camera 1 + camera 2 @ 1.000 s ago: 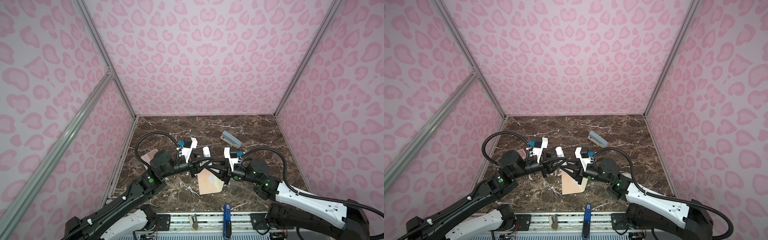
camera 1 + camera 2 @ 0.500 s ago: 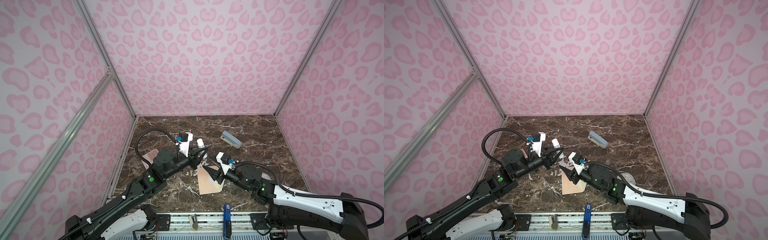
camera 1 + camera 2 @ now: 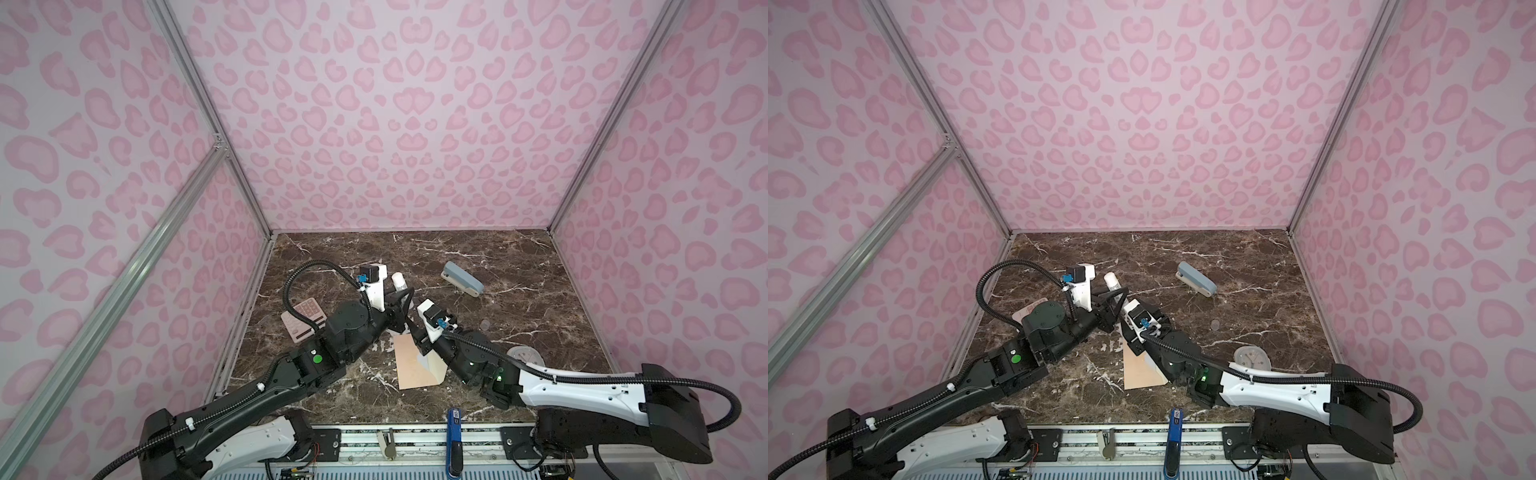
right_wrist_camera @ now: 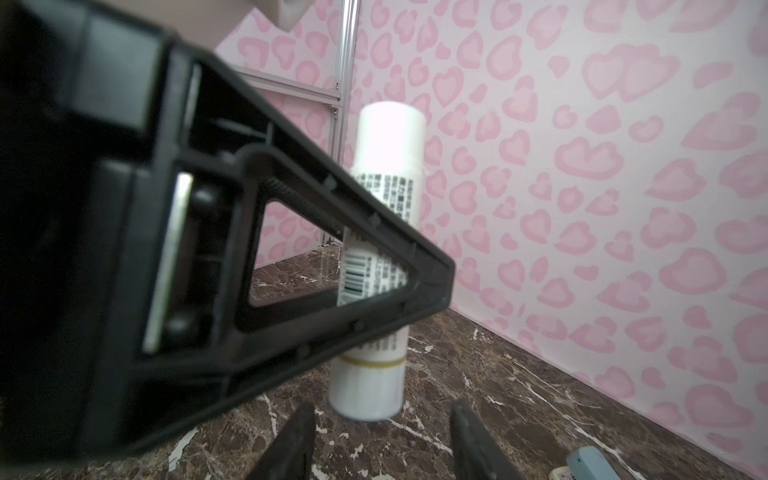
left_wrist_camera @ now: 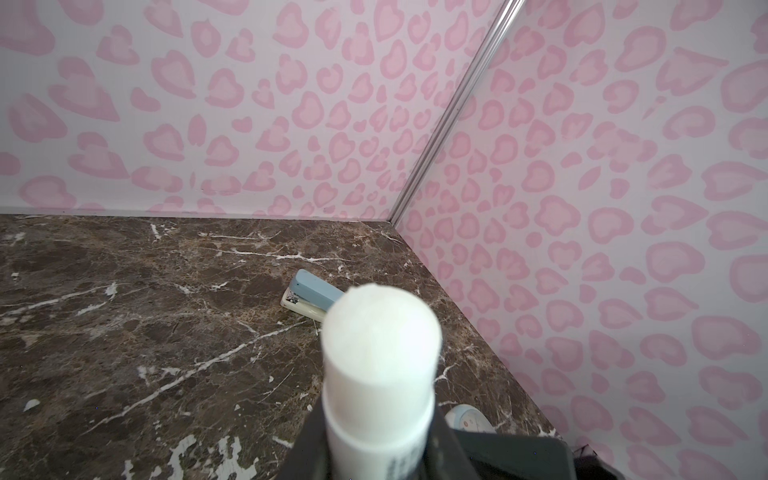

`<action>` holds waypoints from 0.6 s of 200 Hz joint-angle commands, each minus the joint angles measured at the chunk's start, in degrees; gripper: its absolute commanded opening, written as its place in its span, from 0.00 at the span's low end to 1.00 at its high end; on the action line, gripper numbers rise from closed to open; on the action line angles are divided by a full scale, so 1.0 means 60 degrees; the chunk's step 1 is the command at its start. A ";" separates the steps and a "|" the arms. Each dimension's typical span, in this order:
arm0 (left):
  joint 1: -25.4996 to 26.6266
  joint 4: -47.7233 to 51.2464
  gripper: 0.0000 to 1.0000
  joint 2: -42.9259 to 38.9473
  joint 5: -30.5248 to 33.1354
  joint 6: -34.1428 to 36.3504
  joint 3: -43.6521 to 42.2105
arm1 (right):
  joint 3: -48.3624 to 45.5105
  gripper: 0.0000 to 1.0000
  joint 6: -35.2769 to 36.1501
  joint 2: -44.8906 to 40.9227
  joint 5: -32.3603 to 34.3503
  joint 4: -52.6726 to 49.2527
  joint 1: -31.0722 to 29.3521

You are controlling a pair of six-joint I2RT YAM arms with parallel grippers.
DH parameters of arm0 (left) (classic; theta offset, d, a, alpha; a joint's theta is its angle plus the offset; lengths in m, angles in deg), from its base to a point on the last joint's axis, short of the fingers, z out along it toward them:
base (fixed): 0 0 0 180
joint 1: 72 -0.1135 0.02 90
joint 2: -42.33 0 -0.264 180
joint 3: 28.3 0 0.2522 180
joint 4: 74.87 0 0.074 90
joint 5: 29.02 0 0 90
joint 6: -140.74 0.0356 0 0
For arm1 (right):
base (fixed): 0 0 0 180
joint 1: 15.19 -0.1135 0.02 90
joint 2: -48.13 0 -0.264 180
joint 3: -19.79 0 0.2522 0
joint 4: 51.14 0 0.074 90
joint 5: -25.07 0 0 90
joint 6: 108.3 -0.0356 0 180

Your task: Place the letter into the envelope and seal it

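Note:
The peach-orange envelope point(image 3: 409, 363) point(image 3: 1138, 370) lies flat near the table's front middle. Its pale cream flap point(image 3: 435, 369) is open and partly under my right arm. The letter is out of view. My left gripper point(image 3: 400, 301) point(image 3: 1111, 300) point(image 5: 376, 451) is shut on a white glue stick point(image 3: 398, 281) point(image 3: 1112, 280) point(image 5: 380, 353) point(image 4: 382, 174), held clear of the table behind the envelope. My right gripper point(image 3: 410, 326) point(image 4: 382, 409) is open. Its fingertips point(image 4: 305, 415) flank the stick's lower end without touching it.
A pink calculator point(image 3: 302, 320) lies left of my left arm. At the back right is a blue-grey stapler point(image 3: 463, 278) point(image 3: 1198, 279) point(image 5: 311, 293). A small round clock point(image 3: 524, 356) point(image 3: 1252, 358) sits beside my right forearm. A blue tool point(image 3: 454, 440) hangs on the front rail.
My right gripper has opened and let go where both grippers met. It dropped toward the back and now points about level at the glue stick. The left gripper keeps its hold.

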 commanded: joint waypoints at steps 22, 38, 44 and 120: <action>0.0054 -0.0502 0.04 0.0235 0.0593 -0.0176 0.0330 | 0.0218 0.48 0.0263 0.0470 0.0483 0.0893 -0.0022; 0.0068 -0.0516 0.04 0.0283 0.0584 -0.0199 0.0325 | 0.0255 0.45 0.0283 0.0582 0.0509 0.1009 -0.0019; 0.0068 -0.0541 0.04 0.0283 0.0591 -0.0206 0.0309 | 0.0273 0.45 0.0291 0.0621 0.0531 0.1056 -0.0018; 0.0083 -0.0531 0.04 0.0429 0.0473 -0.0280 0.0361 | 0.0573 0.40 0.0444 0.1025 0.0716 0.1321 -0.0025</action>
